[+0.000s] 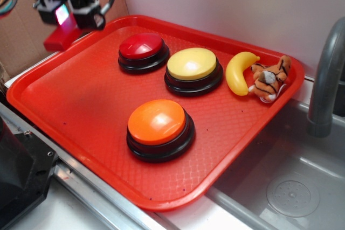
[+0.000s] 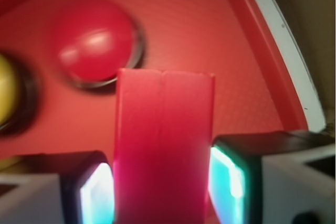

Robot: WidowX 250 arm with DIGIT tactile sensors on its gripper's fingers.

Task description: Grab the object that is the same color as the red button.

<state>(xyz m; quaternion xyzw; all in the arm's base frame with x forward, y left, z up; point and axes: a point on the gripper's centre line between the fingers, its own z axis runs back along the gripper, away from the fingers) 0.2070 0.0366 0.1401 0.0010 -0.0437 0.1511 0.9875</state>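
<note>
A red tray (image 1: 75, 111) lies on the surface, one corner jutting over a grey sink (image 1: 291, 187) whose faucet (image 1: 326, 79) rises at the right edge of the exterior view. A cardboard panel (image 1: 16, 36) stands behind the tray's far left corner.

Three domed buttons on black bases sit on the tray. The orange button (image 1: 159, 127) is nearest the front edge. The yellow button (image 1: 193, 68) sits behind it toward the back edge, and the red button (image 1: 142, 49) is just beside the yellow one, closer to the far left corner. In the tray's right corner a yellow banana (image 1: 240, 72) lies touching a small plush tiger (image 1: 270, 79).

The claw (image 1: 67, 17) hangs above the tray's far left corner, holding the red block (image 1: 62, 39). In the wrist view the block (image 2: 164, 145) fills the gap between the two fingers, both pads (image 2: 228, 179) pressed against its long sides, and it sticks out past the fingertips. It is lifted off the tray, with the red button (image 2: 94, 40) beyond its free end and apart from it. The wrist view is blurred.
</note>
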